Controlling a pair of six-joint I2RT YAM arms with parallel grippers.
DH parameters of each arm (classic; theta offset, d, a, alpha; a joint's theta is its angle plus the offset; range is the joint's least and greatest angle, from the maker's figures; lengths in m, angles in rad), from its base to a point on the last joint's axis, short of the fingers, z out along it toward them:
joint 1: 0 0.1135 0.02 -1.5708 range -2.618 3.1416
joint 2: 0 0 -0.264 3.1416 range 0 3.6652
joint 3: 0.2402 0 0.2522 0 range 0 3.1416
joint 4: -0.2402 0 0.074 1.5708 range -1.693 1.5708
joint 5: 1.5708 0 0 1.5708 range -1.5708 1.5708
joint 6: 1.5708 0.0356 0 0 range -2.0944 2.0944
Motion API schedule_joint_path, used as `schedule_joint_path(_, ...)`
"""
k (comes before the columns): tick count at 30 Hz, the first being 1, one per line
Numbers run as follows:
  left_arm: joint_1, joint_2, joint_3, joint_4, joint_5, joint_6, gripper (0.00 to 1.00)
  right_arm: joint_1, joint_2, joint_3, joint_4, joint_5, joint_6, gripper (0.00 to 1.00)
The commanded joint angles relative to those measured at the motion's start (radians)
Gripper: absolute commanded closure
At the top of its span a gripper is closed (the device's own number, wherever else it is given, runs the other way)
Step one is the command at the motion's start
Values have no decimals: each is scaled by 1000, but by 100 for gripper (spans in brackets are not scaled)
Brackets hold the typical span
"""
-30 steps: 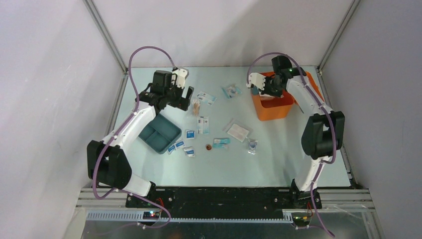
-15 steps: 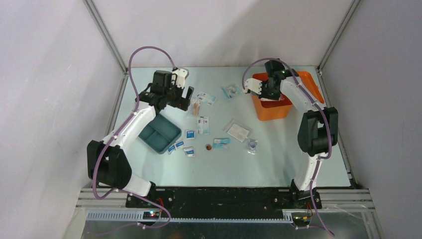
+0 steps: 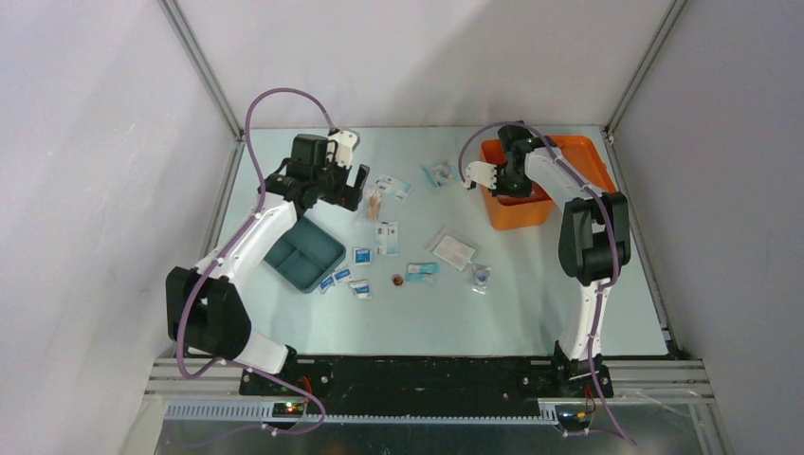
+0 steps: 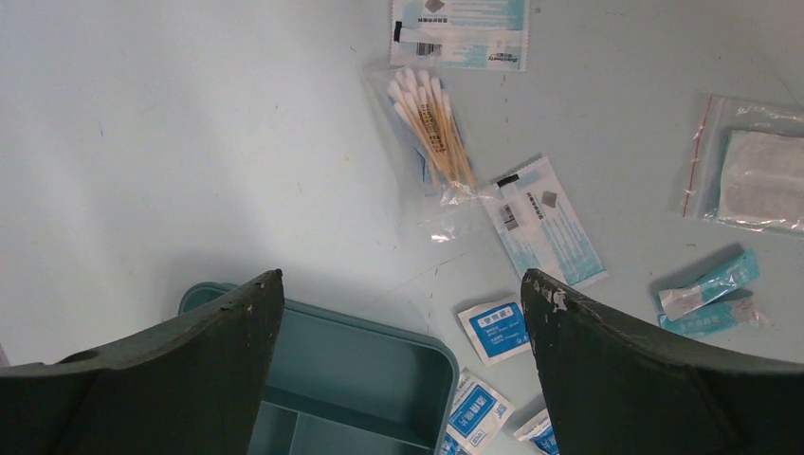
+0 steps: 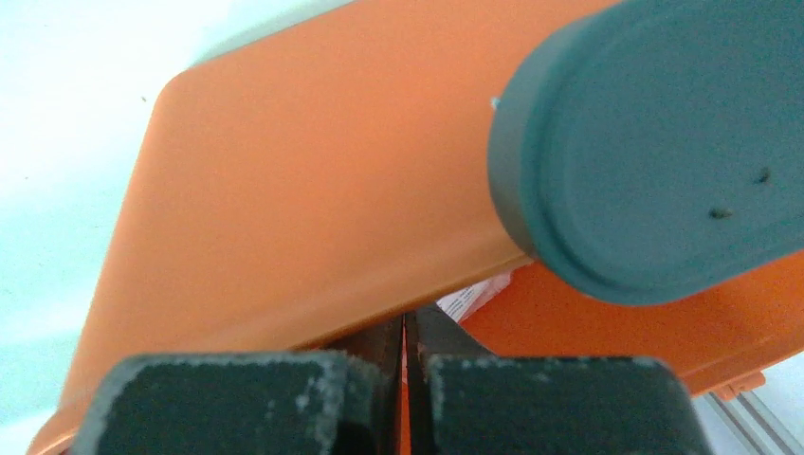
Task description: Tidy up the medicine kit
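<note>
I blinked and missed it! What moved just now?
The right arm moved down at the medicine kit, jaws shut throughout. The left arm, jaws open near the cotton swabs, the kit and the packets stayed put.

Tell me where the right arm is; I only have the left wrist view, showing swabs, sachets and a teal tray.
Observer: At the far right of the table. The right gripper sits at the orange medicine kit, on the edge facing the table's middle.
Operator: Jaws open?
Observer: No, shut. Its fingers are pressed together, close up to the orange plastic.
Operator: Kit lid?
Observer: The lid is open, folded back to the right.
</note>
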Motion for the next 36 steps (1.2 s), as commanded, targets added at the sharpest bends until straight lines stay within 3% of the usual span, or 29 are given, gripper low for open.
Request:
schedule_joint_path(1, -2, 6, 22, 27, -2, -2, 0, 2, 35, 13, 47, 51, -24, 100)
schedule_joint_path(8, 3, 7, 24, 26, -10, 1, 0, 1, 47, 26, 33, 45, -23, 99)
schedule_joint_path(20, 3, 21, 30, 26, 14, -16, 0, 14, 4, 67, -148, -2, 20, 99)
schedule_joint_path(30, 3, 18, 31, 26, 13, -16, 0, 19, 43, 87, -35, 105, 99, 72)
schedule_joint_path(36, 4, 11, 20, 26, 6, -10, 0, 19, -24, 172, -126, 30, 155, 59)
